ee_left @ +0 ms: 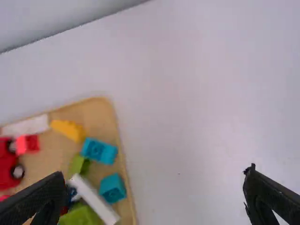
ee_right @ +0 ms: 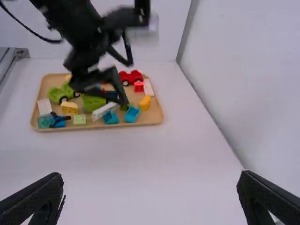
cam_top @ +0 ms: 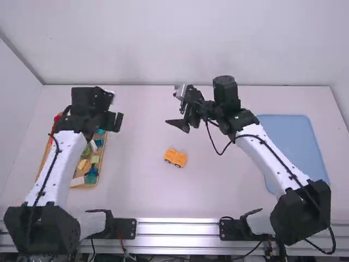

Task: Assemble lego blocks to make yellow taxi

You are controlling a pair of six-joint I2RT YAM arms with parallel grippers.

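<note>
A yellow wheeled block car (cam_top: 175,158) stands on the table near the middle. At the wooden tray's far right corner, above the table, is my left gripper (cam_top: 118,121); in its own view the left gripper (ee_left: 154,193) is open and holds nothing. My right gripper (cam_top: 178,123) is over the table beyond the car, and in its wrist view the right gripper (ee_right: 150,194) stands open with bare space between its fingers. A yellow block (ee_left: 69,130) lies in the tray, and the right wrist view has the same yellow block (ee_right: 145,102) near a tray corner.
The wooden tray (ee_right: 140,123) at the left holds red, green, blue and white blocks, partly beneath the left arm. A flat blue tray (cam_top: 292,142) lies at the right, beside the right arm. Walls border the table's far edge and sides.
</note>
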